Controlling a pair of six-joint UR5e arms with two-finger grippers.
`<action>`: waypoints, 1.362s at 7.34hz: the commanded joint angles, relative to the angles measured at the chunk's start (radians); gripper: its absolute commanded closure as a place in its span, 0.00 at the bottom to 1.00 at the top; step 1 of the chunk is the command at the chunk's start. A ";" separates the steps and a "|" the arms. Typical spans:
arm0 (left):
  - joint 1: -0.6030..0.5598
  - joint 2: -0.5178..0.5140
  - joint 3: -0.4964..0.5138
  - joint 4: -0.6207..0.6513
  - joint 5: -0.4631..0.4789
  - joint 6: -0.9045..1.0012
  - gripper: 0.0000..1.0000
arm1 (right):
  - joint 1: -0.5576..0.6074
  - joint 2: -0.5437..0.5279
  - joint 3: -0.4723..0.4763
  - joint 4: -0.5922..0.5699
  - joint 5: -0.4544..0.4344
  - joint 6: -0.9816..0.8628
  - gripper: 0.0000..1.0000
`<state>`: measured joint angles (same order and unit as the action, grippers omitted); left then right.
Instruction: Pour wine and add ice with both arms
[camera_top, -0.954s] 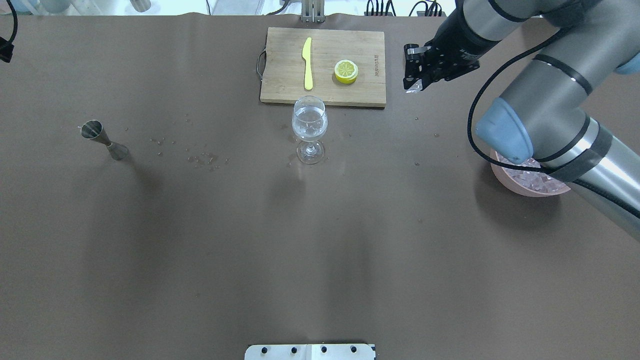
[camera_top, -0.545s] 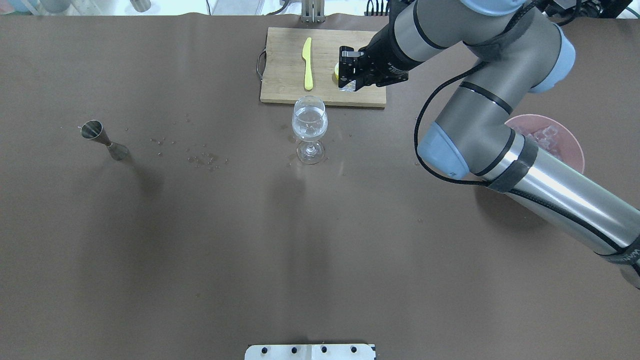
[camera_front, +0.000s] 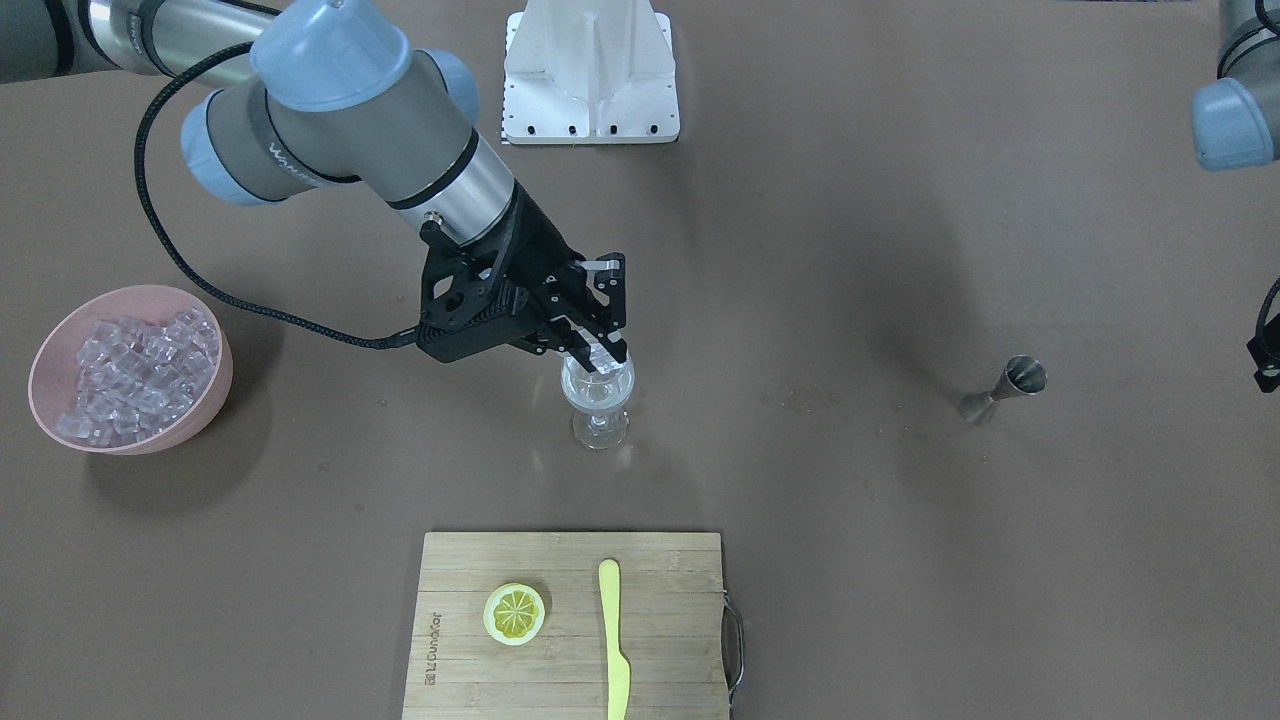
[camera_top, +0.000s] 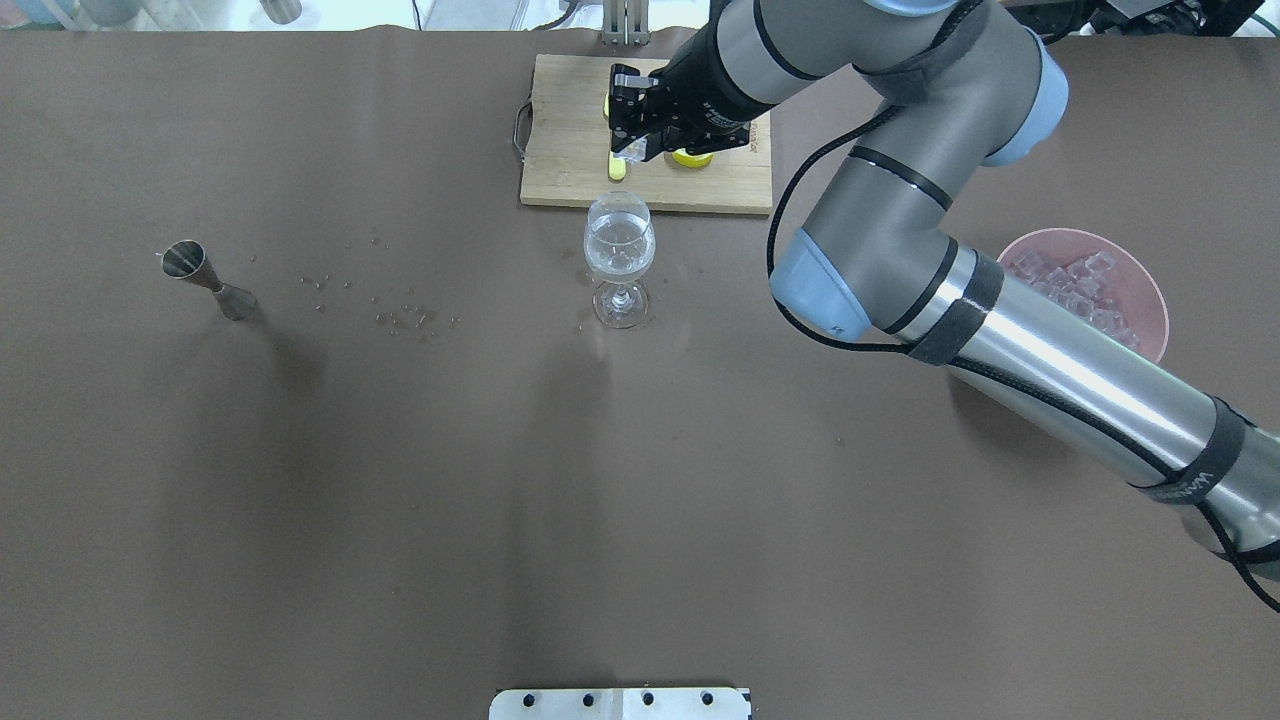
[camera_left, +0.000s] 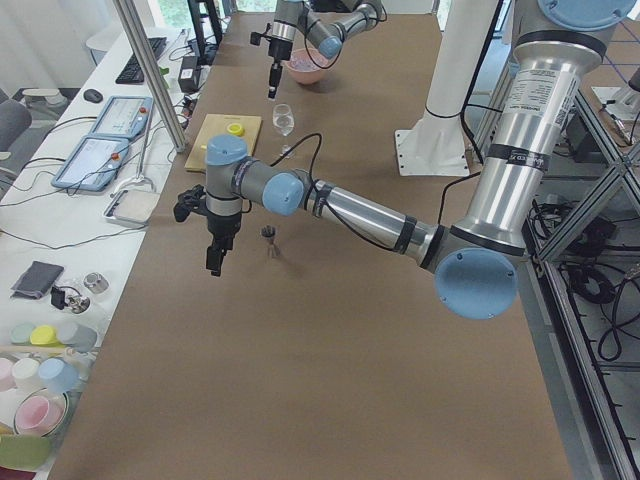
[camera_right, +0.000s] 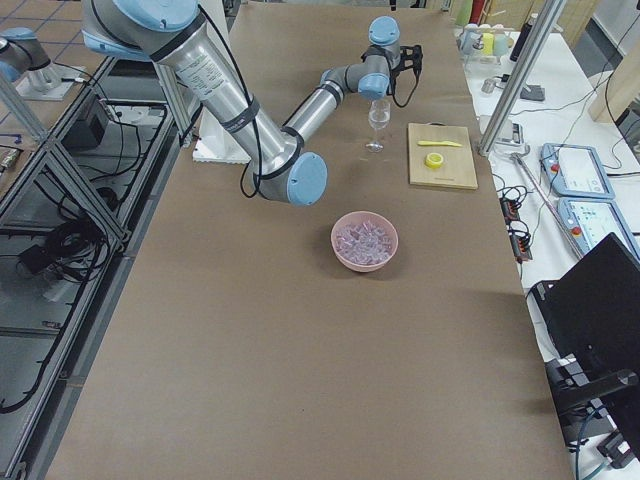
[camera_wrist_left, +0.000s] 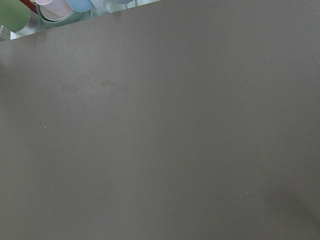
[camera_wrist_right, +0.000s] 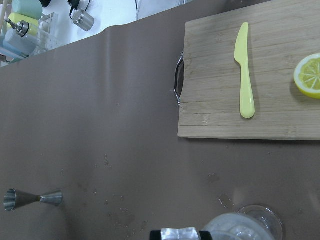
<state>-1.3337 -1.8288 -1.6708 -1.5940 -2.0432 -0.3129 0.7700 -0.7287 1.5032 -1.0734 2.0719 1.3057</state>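
The wine glass (camera_top: 620, 245) stands mid-table just in front of the cutting board, with a little clear wine in its bowl (camera_front: 597, 392). My right gripper (camera_front: 598, 350) hangs just above the glass rim, shut on a clear ice cube (camera_wrist_right: 182, 233). The overhead view shows this gripper (camera_top: 631, 150) over the board's edge. The rest of the ice (camera_front: 130, 370) fills a pink bowl (camera_top: 1150, 290) to the robot's right. My left gripper (camera_left: 215, 258) hangs over the table's left end near the jigger; I cannot tell if it is open or shut.
A steel jigger (camera_top: 205, 278) stands on the table's left side, with droplets between it and the glass. The wooden cutting board (camera_top: 560, 110) at the far edge holds a yellow knife (camera_front: 612, 640) and a lemon half (camera_front: 514, 612). The white mounting post (camera_front: 590, 70) is at the robot's base.
My right arm has swung left from beside the pink bowl, across the cutting board, to above the wine glass, carrying the ice cube. The glass and jigger have not moved.
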 joint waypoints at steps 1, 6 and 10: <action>-0.002 -0.003 0.005 0.000 0.000 0.000 0.01 | -0.015 -0.004 -0.011 0.007 0.003 0.006 1.00; -0.002 -0.013 0.019 0.003 0.000 -0.002 0.01 | 0.028 -0.023 0.011 -0.039 0.117 0.007 1.00; -0.002 -0.017 0.028 0.006 0.002 0.000 0.01 | 0.023 -0.020 0.011 -0.053 0.108 0.007 0.19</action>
<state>-1.3361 -1.8442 -1.6458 -1.5878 -2.0419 -0.3141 0.7958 -0.7481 1.5140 -1.1245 2.1839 1.3142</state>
